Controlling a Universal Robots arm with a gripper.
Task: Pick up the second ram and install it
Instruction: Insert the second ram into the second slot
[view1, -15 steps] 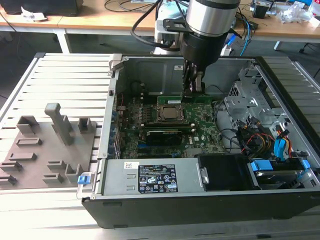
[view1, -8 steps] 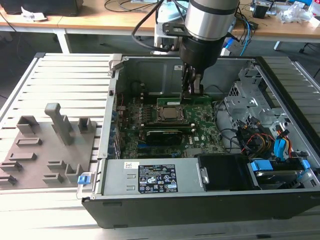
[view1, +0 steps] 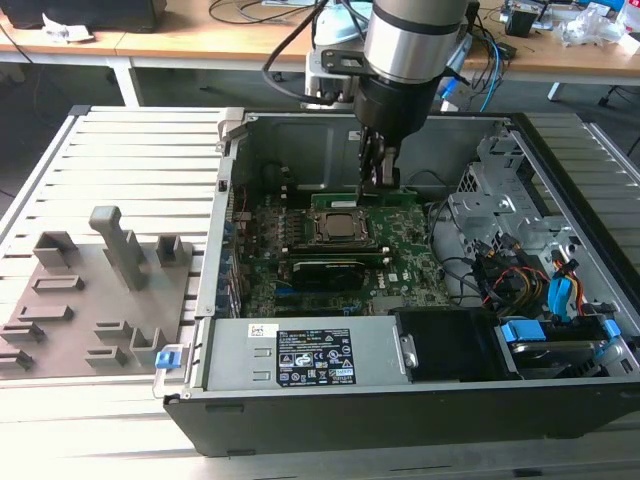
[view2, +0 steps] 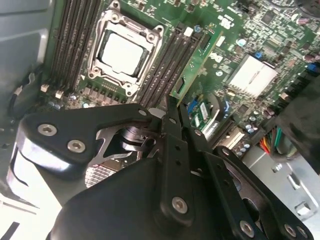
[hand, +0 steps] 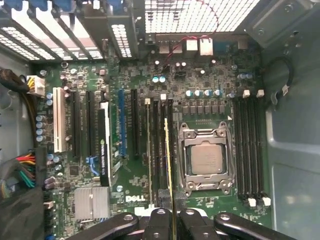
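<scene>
Gripper (view1: 380, 170) down inside the open case (view1: 300, 140), fingers (hand: 159, 225) closed narrow on the ram (hand: 168, 165), ram held edge-on at the slots (hand: 156, 145) just beside the socket (hand: 205, 159)

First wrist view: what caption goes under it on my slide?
Black gripper holding a thin green circuit-board stick beside the silver processor socket on the green motherboard.

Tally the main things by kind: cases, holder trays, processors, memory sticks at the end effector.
Computer case: 1
Grey holder tray: 1
Processor: 1
Memory stick, gripped by the end effector: 1
Total: 4
</scene>
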